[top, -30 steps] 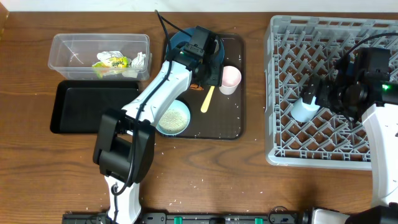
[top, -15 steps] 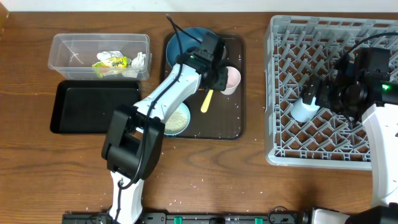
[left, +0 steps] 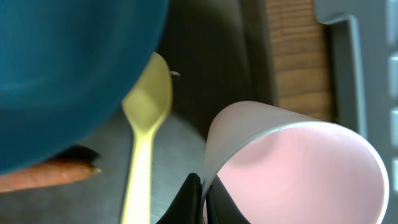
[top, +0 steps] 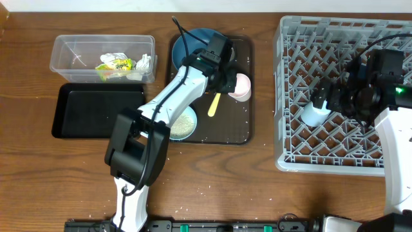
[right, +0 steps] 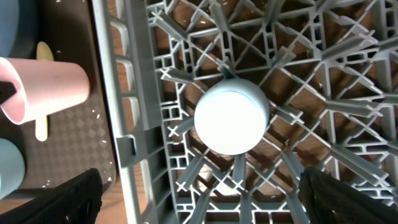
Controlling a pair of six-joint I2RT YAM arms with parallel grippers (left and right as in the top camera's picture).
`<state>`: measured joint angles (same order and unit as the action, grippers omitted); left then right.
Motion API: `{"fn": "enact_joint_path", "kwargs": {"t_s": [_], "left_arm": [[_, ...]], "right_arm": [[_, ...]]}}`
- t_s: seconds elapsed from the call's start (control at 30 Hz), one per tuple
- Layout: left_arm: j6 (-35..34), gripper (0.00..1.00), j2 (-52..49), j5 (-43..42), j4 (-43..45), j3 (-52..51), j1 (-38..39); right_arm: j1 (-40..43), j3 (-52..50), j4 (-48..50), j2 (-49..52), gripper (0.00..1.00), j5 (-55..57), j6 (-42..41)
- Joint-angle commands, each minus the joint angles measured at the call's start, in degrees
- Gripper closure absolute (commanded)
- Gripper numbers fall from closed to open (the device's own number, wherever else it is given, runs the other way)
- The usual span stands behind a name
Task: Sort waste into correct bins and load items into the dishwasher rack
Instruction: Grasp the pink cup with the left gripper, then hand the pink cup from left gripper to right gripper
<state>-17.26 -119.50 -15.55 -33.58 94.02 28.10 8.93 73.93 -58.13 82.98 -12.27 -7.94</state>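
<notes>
Two wrist views, each with detail unseen from overhead. Left wrist close-up: left end effector (left: 203,194) pinching the thin rim of the smooth, tilted pink cup (left: 292,168); alongside, yellow spoon (left: 146,124), glossy dark blue plate (left: 62,68) and carrot (left: 46,174) on the brown tray (left: 211,56). Right wrist: right end effector (right: 199,186) spread wide over the small light blue cup (right: 231,118), round base up, in the grey lattice rack (right: 311,62). Overhead alone: clear tub (top: 71,45) holding wrapper (top: 116,64) and crumpled paper (top: 143,63), next to the matte black tray (top: 96,113).
</notes>
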Motion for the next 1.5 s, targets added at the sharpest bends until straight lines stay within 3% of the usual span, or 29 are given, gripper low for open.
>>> {"fn": "enact_joint_path", "kwargs": {"t_s": [0.0,0.23,0.43,0.6,0.93,1.23,1.47], "left_arm": [[-2.14,0.94,4.74,-9.53,-0.68,1.27,-2.89],[-4.11,0.94,12.79,-32.59,-1.51,1.27,-12.79],[-4.55,0.94,15.78,-51.49,-1.49,1.27,-20.13],[-4.52,0.94,15.78,-62.58,-1.49,1.25,-21.81],[-4.5,0.93,15.78,-74.55,-1.46,1.25,-21.81],[-4.52,0.94,15.78,-74.55,-1.51,1.25,-21.24],[-4.52,0.94,15.78,-74.55,-1.51,1.25,-20.61]], "right_arm": [[-0.39,0.85,0.7,-0.59,0.01,-5.09,2.01],[-1.55,0.79,8.74,-0.57,0.01,-27.26,7.96],[-5.9,0.09,20.85,-0.57,0.01,-36.79,8.22],[-10.64,0.09,32.26,-0.35,0.01,-43.89,7.1],[-17.55,0.09,44.63,-0.35,0.01,-50.53,6.75],[-22.34,0.09,49.77,-0.35,0.01,-51.63,6.75],[-24.09,0.09,50.25,0.28,0.1,-51.63,6.73]]}}
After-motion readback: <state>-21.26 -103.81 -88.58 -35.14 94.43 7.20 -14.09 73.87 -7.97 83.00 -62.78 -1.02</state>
